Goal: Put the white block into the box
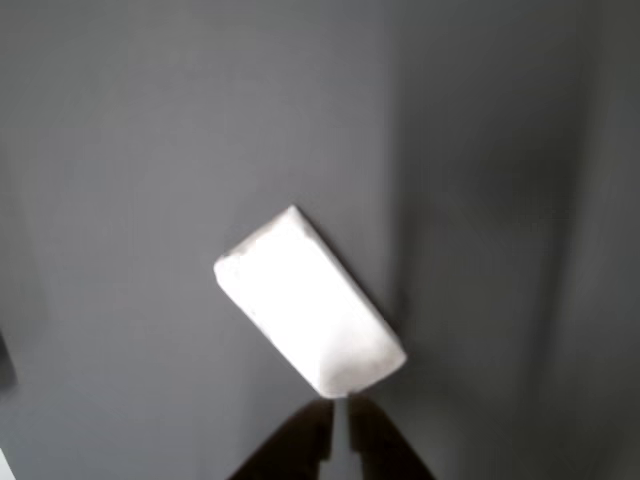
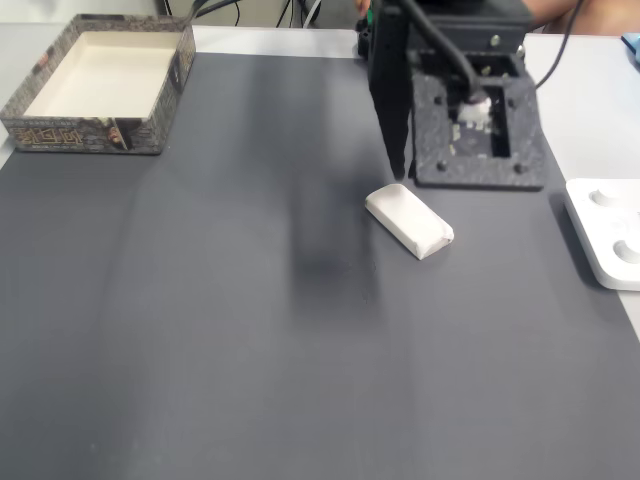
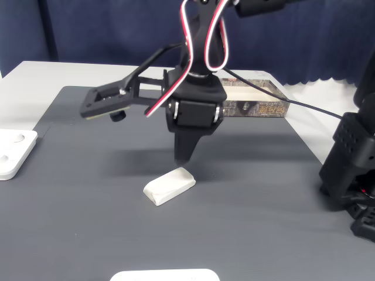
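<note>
While the white block (image 1: 308,314) lay free on the dark mat (image 2: 250,350), it was seen just below and ahead of the gripper (image 1: 338,405), its long axis diagonal to the nearly closed, empty fingertips; the box (image 2: 165,95) was placed well apart.

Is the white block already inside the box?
No, the white block lies on the dark mat, far from the box, which sits in the corner.
</note>
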`<state>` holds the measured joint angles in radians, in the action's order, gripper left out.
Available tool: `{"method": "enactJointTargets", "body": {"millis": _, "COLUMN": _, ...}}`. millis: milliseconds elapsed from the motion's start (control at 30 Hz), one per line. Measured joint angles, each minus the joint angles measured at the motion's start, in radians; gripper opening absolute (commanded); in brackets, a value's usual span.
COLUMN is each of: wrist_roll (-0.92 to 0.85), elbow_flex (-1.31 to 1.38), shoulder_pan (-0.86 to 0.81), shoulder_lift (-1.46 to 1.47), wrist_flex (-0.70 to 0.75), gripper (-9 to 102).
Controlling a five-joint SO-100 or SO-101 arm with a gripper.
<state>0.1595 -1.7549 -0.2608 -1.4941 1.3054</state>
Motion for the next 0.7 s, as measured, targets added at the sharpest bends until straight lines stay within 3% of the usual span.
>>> {"method": "enactJointTargets", "body": {"millis": 300, "wrist_roll": 0.058, "elbow_flex": 0.018, "shoulder_pan": 0.012, "shoulder_lift": 0.020, "wrist_flex": 0.000, "gripper": -2}}
{"method": "enactJointTargets", "body": {"millis": 700, "wrist_roll": 0.442, "elbow_flex": 0.018, "shoulder_pan": 0.012, "shoulder_lift": 0.020, "wrist_flex": 0.009, "gripper": -2}}
